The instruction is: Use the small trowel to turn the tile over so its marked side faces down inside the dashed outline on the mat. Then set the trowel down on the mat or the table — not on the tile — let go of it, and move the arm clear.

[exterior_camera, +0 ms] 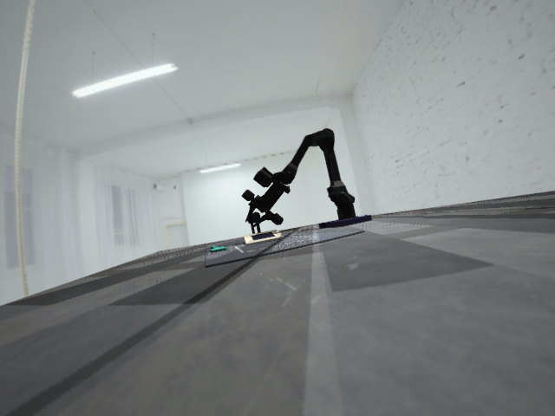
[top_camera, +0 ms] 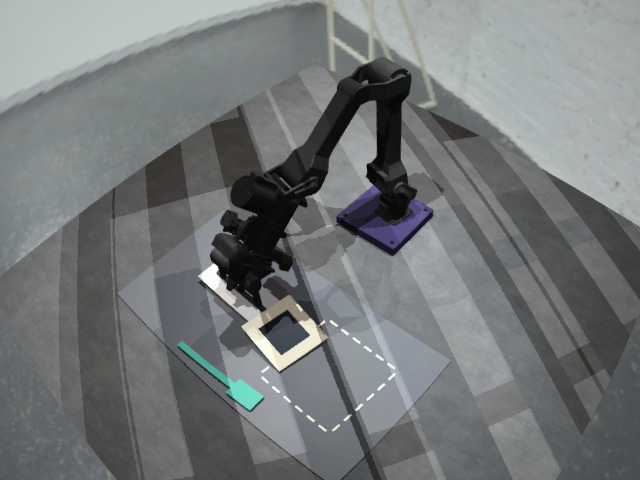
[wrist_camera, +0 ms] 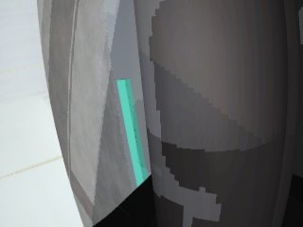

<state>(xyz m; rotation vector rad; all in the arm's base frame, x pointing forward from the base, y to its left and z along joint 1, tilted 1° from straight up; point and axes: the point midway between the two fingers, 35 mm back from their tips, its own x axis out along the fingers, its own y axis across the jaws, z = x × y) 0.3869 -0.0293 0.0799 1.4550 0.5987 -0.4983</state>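
The tile (top_camera: 268, 330) (exterior_camera: 262, 236) is a cream square with a dark marked square facing up. It is tilted on the mat (top_camera: 413, 356), its back edge raised by the trowel, overlapping the upper left corner of the dashed outline (top_camera: 336, 323). A flat white trowel (top_camera: 214, 281) lies low over the mat just behind the tile, with its far end pointing at the tile's back edge. My gripper (top_camera: 248, 291) (exterior_camera: 255, 230) is down on it and shut on its handle. The wrist view is mostly filled by a grey surface seen close up.
A teal long-handled tool (top_camera: 242, 395) (exterior_camera: 218, 248) (wrist_camera: 133, 132) lies on the mat's front left edge, apart from the tile. The arm's purple base plate (top_camera: 361, 224) (exterior_camera: 345, 220) stands behind the mat. A pale ladder-like frame (top_camera: 336, 46) stands at the far wall.
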